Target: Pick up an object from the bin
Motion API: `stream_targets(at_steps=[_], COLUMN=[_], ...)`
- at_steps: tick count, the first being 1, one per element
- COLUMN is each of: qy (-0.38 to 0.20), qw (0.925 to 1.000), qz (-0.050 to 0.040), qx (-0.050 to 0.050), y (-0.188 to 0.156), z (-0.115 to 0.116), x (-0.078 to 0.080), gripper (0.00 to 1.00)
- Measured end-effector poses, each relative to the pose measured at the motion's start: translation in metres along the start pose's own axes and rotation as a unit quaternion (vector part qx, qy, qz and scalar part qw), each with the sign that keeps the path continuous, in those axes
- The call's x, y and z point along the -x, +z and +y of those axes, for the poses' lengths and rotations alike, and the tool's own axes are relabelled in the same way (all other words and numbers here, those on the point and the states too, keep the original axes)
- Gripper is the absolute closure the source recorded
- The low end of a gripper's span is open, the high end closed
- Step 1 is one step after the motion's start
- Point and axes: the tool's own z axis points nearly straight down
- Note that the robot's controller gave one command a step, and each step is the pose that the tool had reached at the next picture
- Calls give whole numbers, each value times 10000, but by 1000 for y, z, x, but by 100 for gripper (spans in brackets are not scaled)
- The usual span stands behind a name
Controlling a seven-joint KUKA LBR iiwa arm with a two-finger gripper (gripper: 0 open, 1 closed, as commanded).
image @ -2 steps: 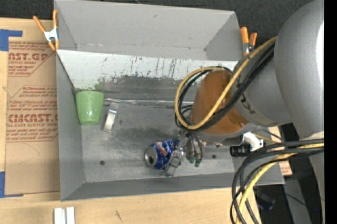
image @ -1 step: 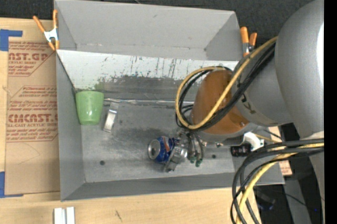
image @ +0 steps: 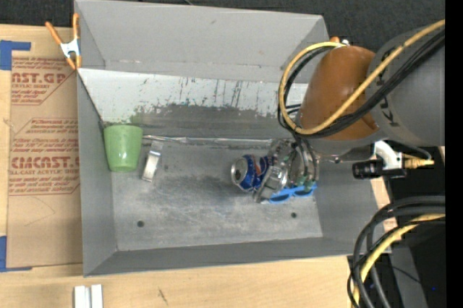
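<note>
My gripper point(image: 288, 170) is low over the right side of the bin floor, its metal fingers down among a small cluster of things. A crushed blue and silver drink can point(image: 248, 172) lies on its side just left of the fingers, touching or nearly touching them. A bright blue plastic piece point(image: 291, 193) with a bit of green at its right end lies right under and in front of the gripper. Whether anything sits between the fingers is hidden by the gripper's own body.
A light green plastic cup point(image: 122, 147) lies against the bin's left wall. Beside it on the floor rests a small silvery metal piece point(image: 150, 164). The arm with its orange cover and yellow cables hangs over the bin's right wall.
</note>
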Motion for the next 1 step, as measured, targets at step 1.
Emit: stream_targets(at_steps=[1], qy=[85], qw=[10000], qz=[2], qx=[5], y=[-84], z=[3], x=[21], gripper=[100])
